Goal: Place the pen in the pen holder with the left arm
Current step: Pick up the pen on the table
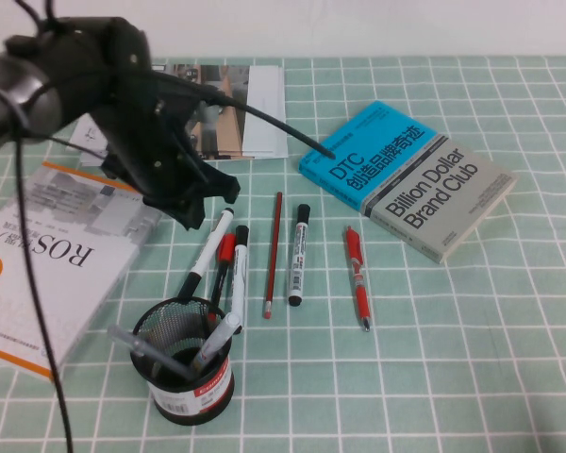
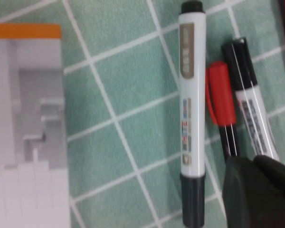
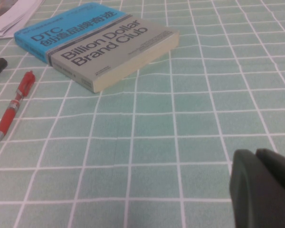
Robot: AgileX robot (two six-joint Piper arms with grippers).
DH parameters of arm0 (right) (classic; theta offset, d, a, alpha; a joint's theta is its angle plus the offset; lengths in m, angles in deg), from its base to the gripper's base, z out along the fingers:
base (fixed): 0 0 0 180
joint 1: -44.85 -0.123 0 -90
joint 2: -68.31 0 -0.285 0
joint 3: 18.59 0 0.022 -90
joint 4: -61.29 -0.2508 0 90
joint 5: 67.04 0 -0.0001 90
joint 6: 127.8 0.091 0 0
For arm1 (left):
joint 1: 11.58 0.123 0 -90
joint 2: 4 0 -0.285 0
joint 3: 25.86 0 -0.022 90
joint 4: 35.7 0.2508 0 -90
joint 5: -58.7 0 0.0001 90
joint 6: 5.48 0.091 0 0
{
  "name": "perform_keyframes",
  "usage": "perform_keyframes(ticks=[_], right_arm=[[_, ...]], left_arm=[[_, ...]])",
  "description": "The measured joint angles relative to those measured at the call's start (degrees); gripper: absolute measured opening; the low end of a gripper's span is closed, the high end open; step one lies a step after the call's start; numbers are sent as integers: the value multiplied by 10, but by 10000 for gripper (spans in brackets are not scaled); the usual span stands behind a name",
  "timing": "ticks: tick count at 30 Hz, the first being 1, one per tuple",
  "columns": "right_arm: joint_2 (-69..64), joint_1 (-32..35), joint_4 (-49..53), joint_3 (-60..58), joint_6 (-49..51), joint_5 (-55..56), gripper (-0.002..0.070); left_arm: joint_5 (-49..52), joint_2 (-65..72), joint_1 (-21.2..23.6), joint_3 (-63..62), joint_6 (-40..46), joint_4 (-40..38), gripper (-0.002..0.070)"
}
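Note:
The pen [image 1: 211, 242], a white marker with a black cap and black tail, lies on the green checked cloth, cap end toward the pen holder [image 1: 187, 370]. It fills the middle of the left wrist view [image 2: 190, 109]. The holder is a black mesh cup with a red-and-white band and has a few pens in it. My left gripper [image 1: 191, 215] hovers just above the pen's tail end with its fingers [image 2: 256, 190] together and nothing between them. My right gripper [image 3: 249, 159] is out of the high view, shut and empty, low over bare cloth.
Beside the pen lie a red-capped pen [image 1: 223, 262], a second white marker [image 1: 239, 269], a red pencil [image 1: 273, 253], a third marker [image 1: 299, 253] and a red click pen [image 1: 358, 276]. A blue-grey book [image 1: 410, 179] lies at the right, a ROS book [image 1: 47, 245] at the left, a brochure [image 1: 236, 113] behind.

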Motion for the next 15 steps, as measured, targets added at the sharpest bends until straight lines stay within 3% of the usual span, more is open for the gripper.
perform_keyframes(ticks=[5,7,12,15], right_arm=[[0,0,0,0,0,0,-20],[0,0,0,0,0,0,-20],[0,0,0,0,0,0,-20],[0,0,0,0,0,0,-20]], left_arm=[[24,38,-4,-39,-1,0,12],[33,49,-4,-47,5,0,58],[45,77,-4,-56,8,0,251],[40,90,-6,-56,8,8,287]])
